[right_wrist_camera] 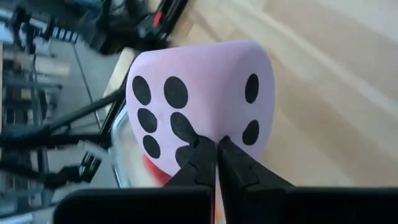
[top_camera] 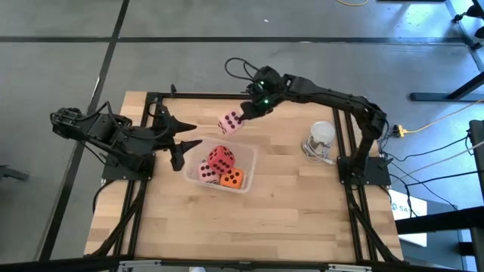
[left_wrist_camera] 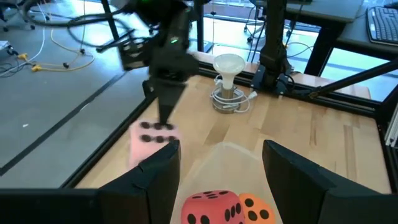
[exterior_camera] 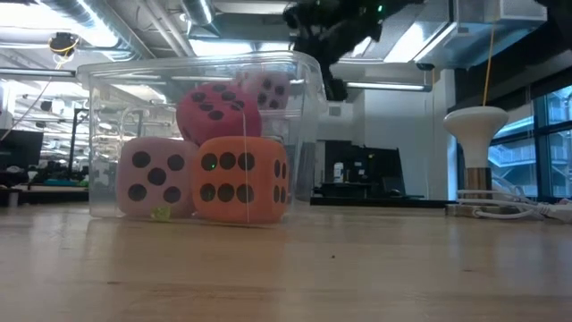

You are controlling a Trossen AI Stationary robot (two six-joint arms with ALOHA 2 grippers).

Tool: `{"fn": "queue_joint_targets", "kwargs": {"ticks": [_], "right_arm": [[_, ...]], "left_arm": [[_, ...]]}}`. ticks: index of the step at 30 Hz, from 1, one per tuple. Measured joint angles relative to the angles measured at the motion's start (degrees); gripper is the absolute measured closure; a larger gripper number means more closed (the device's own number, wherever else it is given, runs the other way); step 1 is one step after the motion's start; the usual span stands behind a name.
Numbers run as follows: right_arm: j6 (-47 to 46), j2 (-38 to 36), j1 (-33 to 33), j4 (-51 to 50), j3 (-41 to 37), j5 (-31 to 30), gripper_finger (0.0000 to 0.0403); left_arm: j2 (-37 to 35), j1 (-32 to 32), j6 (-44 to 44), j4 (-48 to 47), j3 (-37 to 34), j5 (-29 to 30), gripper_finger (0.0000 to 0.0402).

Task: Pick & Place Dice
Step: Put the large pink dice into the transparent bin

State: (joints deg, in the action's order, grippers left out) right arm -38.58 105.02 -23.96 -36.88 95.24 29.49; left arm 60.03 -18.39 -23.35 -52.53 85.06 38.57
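Pinched between the right gripper [right_wrist_camera: 216,144] fingers: a pale pink die [right_wrist_camera: 199,102], soft and round-cornered, six dark pips on one face and two on the next, squeezed in slightly at the grip. Fingers nearly closed, only a thin sliver of the foam caught between the tips. Seen from above, held die [top_camera: 231,122] hanging just beyond the far edge of the clear plastic tub [top_camera: 249,160], right gripper [top_camera: 243,117] reaching in from the far right.

Inside the tub, three more dice: red die [top_camera: 221,158] on top, tilted, dark pips; second pale pink die [top_camera: 206,171] at the left; orange die [top_camera: 232,178] at the near right. From table height, orange die [exterior_camera: 242,179] and pink die [exterior_camera: 156,176] side by side on the tub floor, touching, both showing five- and six-pip faces; red die [exterior_camera: 217,112] resting across the two. Held die [exterior_camera: 267,88] visible through the tub wall, raised above the table, behind the others.

Left gripper [top_camera: 181,136] just left of the tub, fingers partly open, nothing between them; from its wrist, left fingers [left_wrist_camera: 149,177] framing the red die [left_wrist_camera: 211,208] and orange die [left_wrist_camera: 256,210].

Farther right on the table, a small white lamp [top_camera: 321,138] with a coiled cord. Bare wooden tabletop [top_camera: 287,204] all around.
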Motion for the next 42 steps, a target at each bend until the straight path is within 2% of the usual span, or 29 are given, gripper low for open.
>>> {"fn": "queue_joint_targets", "kwargs": {"ticks": [8, 14, 20, 28, 39, 42], "right_arm": [[1.8, -6.1, 6.6, -5.9, 0.0, 0.1, 0.0401], [2.2, -7.6, 13.0, -9.2, 0.0, -1.7, 0.0401], [2.2, -7.1, 17.5, -11.3, 0.0, -4.4, 0.0401], [2.2, -6.8, 20.2, -11.1, 0.0, -9.2, 0.0401], [3.1, -1.4, 24.5, -11.8, 0.0, -11.2, 0.0402], [3.7, -0.4, 24.9, -13.3, 0.0, -13.7, 0.0402]], "left_arm": [[-0.5, 0.0, 0.0, 0.0, 0.0, 0.5, 0.0187], [-0.5, 0.0, 0.1, 0.0, 0.0, 0.8, 0.0187], [-0.5, 0.0, 0.1, 0.0, 0.0, 0.9, 0.0187], [-0.5, 0.0, 0.1, 0.0, 0.0, 0.9, 0.0187], [-0.5, 0.0, 0.1, 0.0, 0.0, 0.8, 0.0187], [-0.5, 0.0, 0.1, 0.0, 0.0, 0.8, 0.0187]]}}
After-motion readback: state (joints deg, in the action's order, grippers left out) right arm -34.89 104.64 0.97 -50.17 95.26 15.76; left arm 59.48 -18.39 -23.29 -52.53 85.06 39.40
